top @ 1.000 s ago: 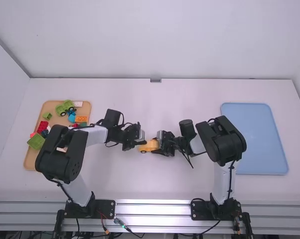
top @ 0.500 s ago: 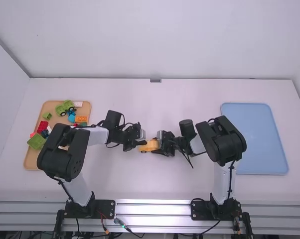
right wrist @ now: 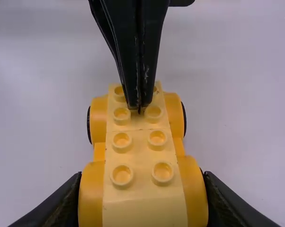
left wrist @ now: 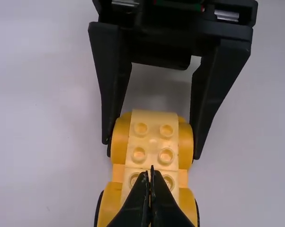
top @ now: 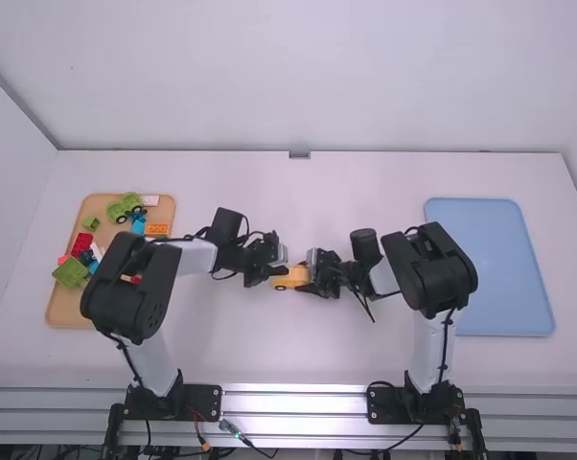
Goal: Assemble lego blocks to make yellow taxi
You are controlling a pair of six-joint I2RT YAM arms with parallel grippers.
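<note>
Mid-table, my left gripper point(top: 275, 271) and my right gripper point(top: 312, 273) face each other over the yellow-orange lego car point(top: 290, 277). In the left wrist view my left gripper point(left wrist: 150, 172) is shut with nothing between its fingers, its tips over the studs at one end of the car point(left wrist: 154, 142). The right wrist view shows my right gripper point(right wrist: 143, 203) shut on the car's other end, one finger against each rounded side. Pale yellow studded bricks point(right wrist: 140, 137) run along the car's top, and black wheels sit at its sides under the left gripper.
A wooden tray point(top: 66, 311) at the left holds green, red, blue and orange lego pieces; the left arm passes over its near right part. On the right lies a blue tray point(top: 499, 268), beside the right arm.
Both grippers and the car have shifted slightly to the right. The left arm's upper links have also moved right, uncovering a little more of the wooden tray.
</note>
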